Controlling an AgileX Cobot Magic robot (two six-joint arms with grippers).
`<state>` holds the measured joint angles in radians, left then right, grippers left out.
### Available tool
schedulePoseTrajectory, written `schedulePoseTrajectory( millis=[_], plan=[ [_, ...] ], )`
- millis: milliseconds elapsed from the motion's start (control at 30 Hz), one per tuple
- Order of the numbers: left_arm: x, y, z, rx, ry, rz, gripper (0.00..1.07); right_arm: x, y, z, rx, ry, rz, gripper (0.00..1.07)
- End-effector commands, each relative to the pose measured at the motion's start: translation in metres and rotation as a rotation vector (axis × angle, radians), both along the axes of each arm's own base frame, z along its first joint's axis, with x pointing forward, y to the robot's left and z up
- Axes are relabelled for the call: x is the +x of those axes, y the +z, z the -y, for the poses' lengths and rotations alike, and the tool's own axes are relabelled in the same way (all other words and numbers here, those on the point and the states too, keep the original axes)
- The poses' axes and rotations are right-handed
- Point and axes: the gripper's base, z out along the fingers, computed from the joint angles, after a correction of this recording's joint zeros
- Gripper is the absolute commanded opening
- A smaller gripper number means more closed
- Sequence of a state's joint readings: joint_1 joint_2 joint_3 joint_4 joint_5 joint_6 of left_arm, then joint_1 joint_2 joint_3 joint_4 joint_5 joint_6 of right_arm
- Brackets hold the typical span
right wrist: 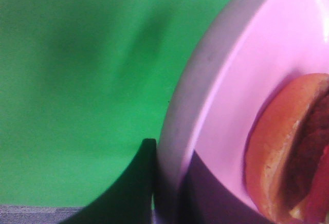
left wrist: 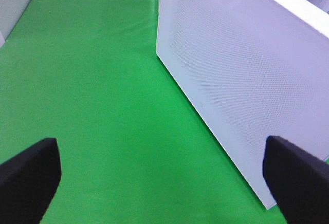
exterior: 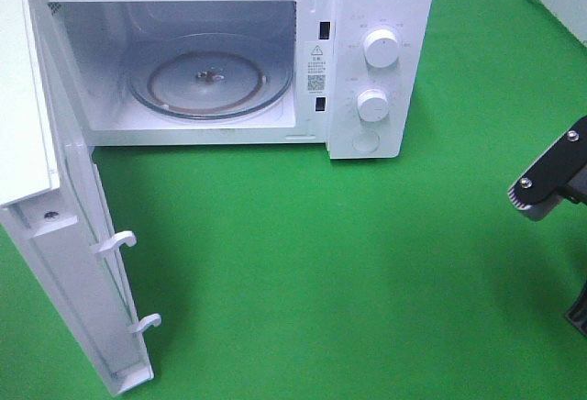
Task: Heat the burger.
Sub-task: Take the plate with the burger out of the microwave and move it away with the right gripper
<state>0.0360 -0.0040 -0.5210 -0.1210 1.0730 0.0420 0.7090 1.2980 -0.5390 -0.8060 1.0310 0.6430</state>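
With the microwave (exterior: 229, 61) door swung open and the left gripper (left wrist: 162, 175) spread wide and empty, the right gripper (right wrist: 154, 183), pinched on the pink plate's (right wrist: 216, 106) rim, should carry the burger (right wrist: 288, 152) level to the glass turntable (exterior: 209, 79).

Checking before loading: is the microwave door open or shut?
Open. The microwave door is swung wide, exposing the empty glass turntable.

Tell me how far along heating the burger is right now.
Done: the white microwave's door stands wide open, its glass turntable bare. In hand: the right gripper is shut on the round pink plate's rim, carrying the orange-brown burger. Left: set it inside, shut the door, start heating. The left gripper is open, holding nothing.
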Motion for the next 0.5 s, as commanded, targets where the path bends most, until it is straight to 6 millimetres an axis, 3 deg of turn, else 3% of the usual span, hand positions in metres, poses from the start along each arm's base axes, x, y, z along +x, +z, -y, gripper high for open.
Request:
schedulePoseTrajectory(
  millis=[33, 500],
  plan=[
    [0.0, 0.0, 0.0, -0.004, 0.0, 0.012, 1.0, 0.006, -0.001, 0.003, -0.063, -0.054, 0.044, 0.0],
    [0.0, 0.0, 0.0, -0.004, 0.0, 0.012, 1.0, 0.012, -0.021, -0.005, -0.052, -0.092, 0.02, 0.0]
  ],
)
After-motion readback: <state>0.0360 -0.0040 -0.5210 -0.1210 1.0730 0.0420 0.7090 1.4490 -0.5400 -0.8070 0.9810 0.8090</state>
